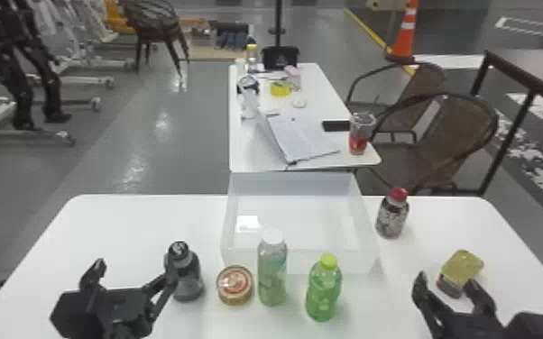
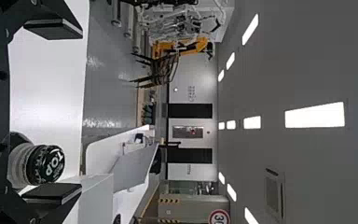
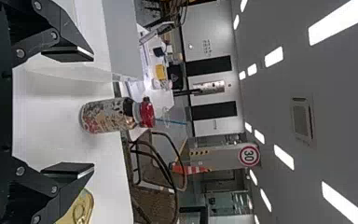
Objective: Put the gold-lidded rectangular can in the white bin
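The gold-lidded rectangular can (image 1: 463,267) stands on the right of the table. My right gripper (image 1: 445,279) is open in front of it, one fingertip overlapping the can's near edge. In the right wrist view the gold lid (image 3: 80,209) peeks out past one finger of the right gripper (image 3: 70,112), outside the gap. The white bin (image 1: 295,259) sits at the table's middle back. On the left, my left gripper (image 1: 136,267) is parked open, its right finger by a black-capped bottle (image 1: 188,279); the left wrist view has this cap (image 2: 46,164) near one finger of the left gripper (image 2: 52,111).
A red-capped bottle (image 1: 391,216) stands right of the bin, and lies beyond the right gripper's gap in its wrist view. Before the bin are a round tin (image 1: 235,285), a white-capped bottle (image 1: 272,270) and a green bottle (image 1: 324,290). Another table (image 1: 252,155) stands behind.
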Controlling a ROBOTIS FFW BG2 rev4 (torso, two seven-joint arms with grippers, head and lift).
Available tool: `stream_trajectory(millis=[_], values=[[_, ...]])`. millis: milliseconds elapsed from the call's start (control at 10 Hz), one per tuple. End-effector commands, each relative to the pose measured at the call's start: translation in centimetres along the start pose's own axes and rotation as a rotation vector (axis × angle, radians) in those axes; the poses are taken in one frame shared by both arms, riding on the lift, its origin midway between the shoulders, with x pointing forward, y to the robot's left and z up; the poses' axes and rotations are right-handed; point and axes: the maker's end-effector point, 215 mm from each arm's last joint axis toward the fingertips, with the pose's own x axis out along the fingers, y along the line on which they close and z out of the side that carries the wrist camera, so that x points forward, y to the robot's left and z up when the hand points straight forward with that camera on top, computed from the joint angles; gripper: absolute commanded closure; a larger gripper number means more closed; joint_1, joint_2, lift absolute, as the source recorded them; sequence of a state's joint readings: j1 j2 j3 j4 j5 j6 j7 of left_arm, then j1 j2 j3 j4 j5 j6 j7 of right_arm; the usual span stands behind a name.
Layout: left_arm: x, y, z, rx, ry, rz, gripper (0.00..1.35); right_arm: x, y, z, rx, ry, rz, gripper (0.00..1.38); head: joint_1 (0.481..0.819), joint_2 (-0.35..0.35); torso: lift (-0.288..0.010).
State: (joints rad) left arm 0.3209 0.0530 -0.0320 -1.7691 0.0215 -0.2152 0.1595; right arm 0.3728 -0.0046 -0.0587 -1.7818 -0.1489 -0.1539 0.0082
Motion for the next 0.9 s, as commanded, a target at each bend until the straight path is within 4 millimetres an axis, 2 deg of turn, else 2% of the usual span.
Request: stream_trajectory(millis=[0, 300, 600, 800], values=[[0.0, 0.1, 0.0, -0.001, -0.002, 0.002, 0.15, -0.3, -1.5, 0.3, 0.008, -0.038, -0.055, 0.43, 0.549, 0.0, -0.1], [-0.2, 0.2, 0.0, -0.001, -0.003, 0.005, 0.15, -1.0, -5.8, -1.6, 0.022, -0.035, -0.181, 0.39, 0.549, 0.0, -0.1], [-0.3, 0.3, 0.0, -0.002, -0.004, 0.007, 0.15, 0.1, -8.4, -3.4, 0.012, -0.017, -0.253, 0.35, 0.549, 0.0, -0.1], [-0.3, 0.4, 0.0, -0.003, -0.005, 0.009, 0.15, 0.9, -9.7, -4.7, 0.039, 0.005, -0.292, 0.26, 0.549, 0.0, -0.1]])
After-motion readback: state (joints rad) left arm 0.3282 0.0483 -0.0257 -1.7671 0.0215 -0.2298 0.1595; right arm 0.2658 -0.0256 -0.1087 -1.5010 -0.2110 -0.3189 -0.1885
